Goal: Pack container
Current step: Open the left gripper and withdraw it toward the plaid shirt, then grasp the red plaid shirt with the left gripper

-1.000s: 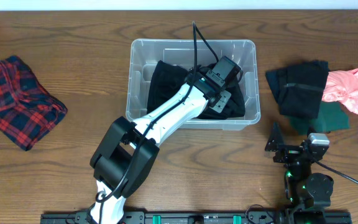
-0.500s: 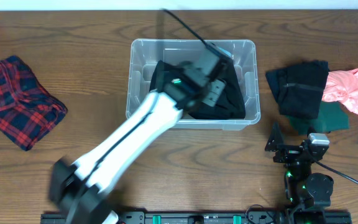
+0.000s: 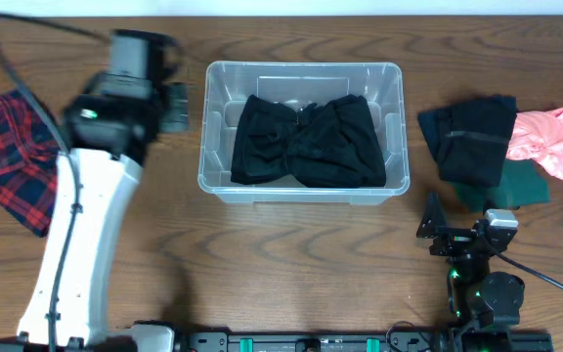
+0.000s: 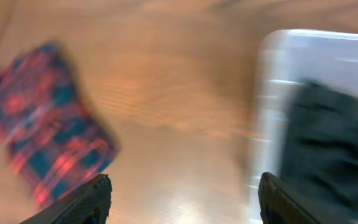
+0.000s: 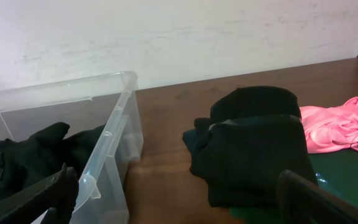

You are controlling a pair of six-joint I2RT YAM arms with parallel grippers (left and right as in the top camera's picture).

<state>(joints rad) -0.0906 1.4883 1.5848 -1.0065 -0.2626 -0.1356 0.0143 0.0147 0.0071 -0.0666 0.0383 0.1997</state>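
- Table (image 3: 291, 254): a wooden top that carries everything listed here and lies under both of your grippers.
- Left arm (image 3: 81, 225): a white arm reaching up the left half of the overhead view, blurred there.
- Container (image 3: 301, 68): a clear plastic bin standing upright. It is just beside the left gripper (image 4: 185, 199), past its right fingertip. For the right gripper (image 5: 179, 199) it is ahead and to the left.
- Black garment (image 3: 306, 147): bunched inside the container and covering most of its floor. It is all the container holds.
- Plaid cloth (image 3: 8, 166): a red and blue crumpled cloth on the table, past the left gripper's left fingertip and on the far side from the container.
- Folded black clothing (image 3: 472, 137): on the table straight ahead of the right gripper.
- Green cloth (image 3: 521, 186): partly under the black pile, ahead and right of the right gripper.
- Pink garment (image 3: 545, 142): beside the black pile, ahead and far right of the right gripper.
- Left gripper: its fingers are spread wide with nothing between them. The wrist view is blurred.
- Right gripper: its fingers are spread wide and hold nothing. It is held well above the table, toward the front.
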